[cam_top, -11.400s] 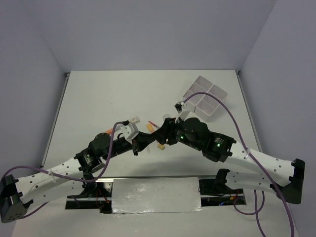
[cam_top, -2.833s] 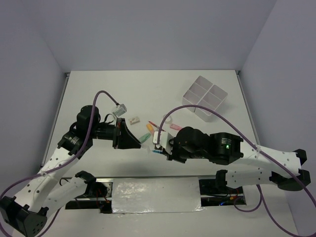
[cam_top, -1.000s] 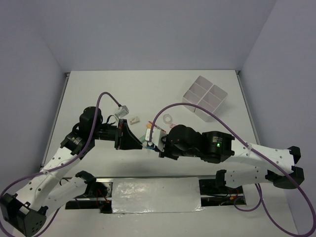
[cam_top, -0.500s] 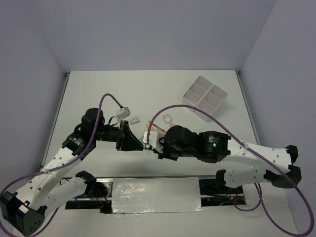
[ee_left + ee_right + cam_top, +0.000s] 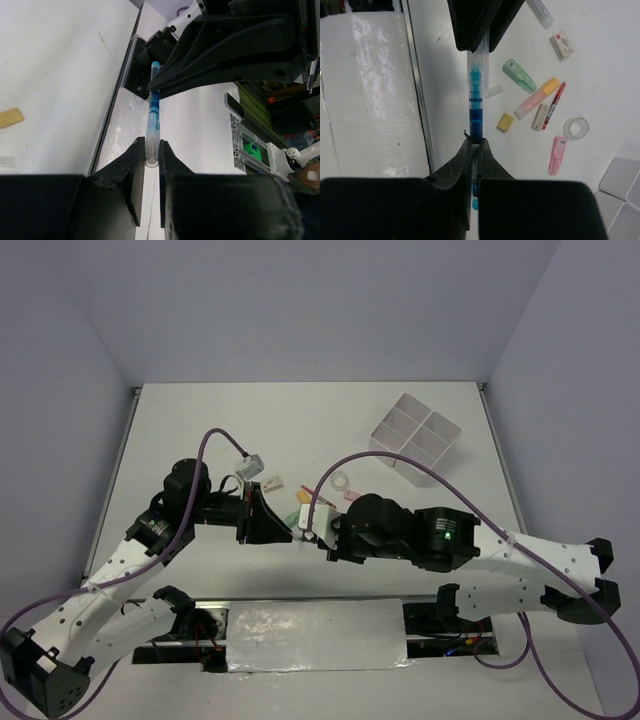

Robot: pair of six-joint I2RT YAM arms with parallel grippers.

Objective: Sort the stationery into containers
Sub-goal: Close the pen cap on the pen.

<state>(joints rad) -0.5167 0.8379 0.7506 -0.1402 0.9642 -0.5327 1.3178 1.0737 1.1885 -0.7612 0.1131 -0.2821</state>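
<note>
A thin blue pen (image 5: 476,110) hangs above the table, held at both ends. My right gripper (image 5: 476,147) is shut on its blue barrel. My left gripper (image 5: 152,155) is shut on its clear end (image 5: 152,131). In the top view both grippers meet tip to tip, left (image 5: 290,524) and right (image 5: 318,536). Below lie a green marker (image 5: 519,75), an orange marker (image 5: 537,98), a red pen (image 5: 554,106), a pink marker (image 5: 557,155), a yellow eraser (image 5: 505,122), a beige eraser (image 5: 539,116) and a tape ring (image 5: 576,128). The white four-compartment container (image 5: 398,460) stands at the far right.
A labelled white eraser (image 5: 562,45) and a small clear cap (image 5: 493,90) lie near the pile. A reflective plate (image 5: 315,635) and the arm bases line the near edge. Grey walls enclose the table on three sides.
Since a few seconds ago the two grippers have come together on the blue pen. Over the last second the right arm has only shifted slightly; both grips are unchanged.
</note>
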